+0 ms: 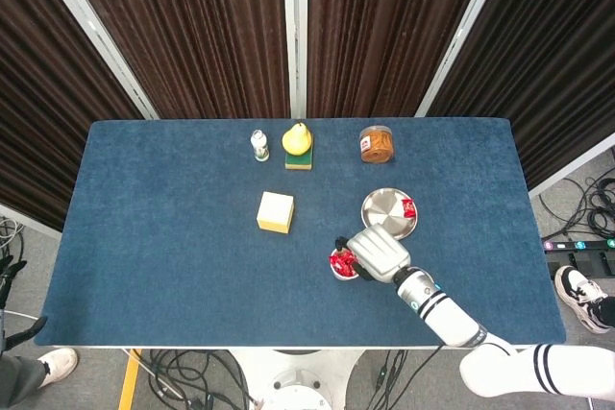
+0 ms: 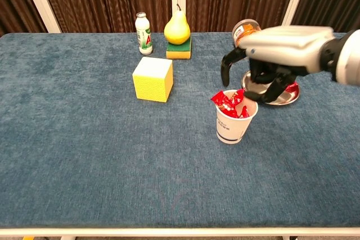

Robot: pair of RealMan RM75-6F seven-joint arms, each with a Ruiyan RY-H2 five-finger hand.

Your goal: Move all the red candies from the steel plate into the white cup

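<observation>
The right hand (image 2: 264, 68) is held just above the white cup (image 2: 235, 123), fingers apart and empty. Red candies (image 2: 229, 104) are piled inside. One candy (image 2: 292, 87) is left on the steel plate (image 2: 279, 99) behind. The cup's print cannot be read.

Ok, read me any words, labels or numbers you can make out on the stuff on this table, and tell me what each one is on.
No text can be read.
White cup: dark printed lines near the base, too small to read.
Small bottle: red-marked label, blurred.
Jar: label too small to read.
</observation>
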